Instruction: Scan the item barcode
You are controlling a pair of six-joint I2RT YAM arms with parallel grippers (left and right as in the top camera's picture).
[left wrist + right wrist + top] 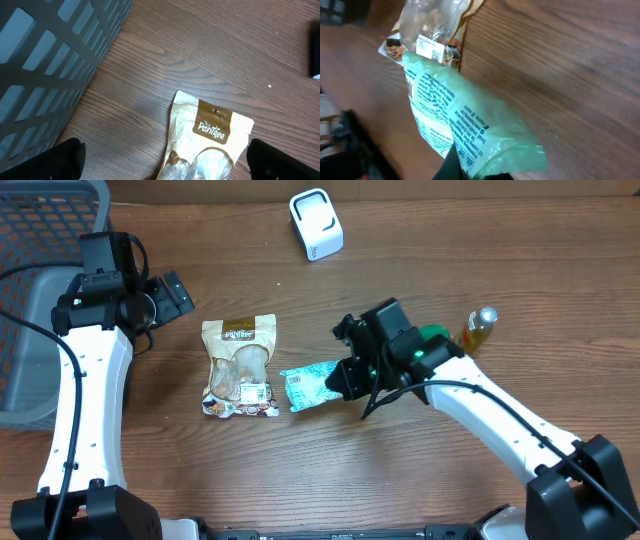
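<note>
Green packet (470, 125) fills the right wrist view, its near end pinched in the right jaws, which are closed almost completely on the thin film. From overhead, the right arm (480, 405) reaches in toward mid-desk and holds the packet just beside the lower right corner of a brown snack pouch (240, 365). From the wrist, the packet's far end appears to overlap that pouch, though whether the two touch cannot be told. Small print covers the packet's upturned face. A dark striped patch near its far edge may be the barcode, but the blur leaves that unsure.

The left arm (85, 370) hangs apart near a grey basket (30, 330), the left jaws spread wide and empty above the pouch's top edge. A small bottle (478, 328) stands beside the right arm.

The step in hand looks like the pick-up: the item is secured but not yet presented. A white device (316, 224) at the far edge of the desk (500, 260), probably the scanner, stands well apart from the packet. The next move likely calls for lifting the packet clear of the pouch and carrying it across to that device. The wrist would then turn so the coded face meets its window, with the limp film kept flat enough to read.
</note>
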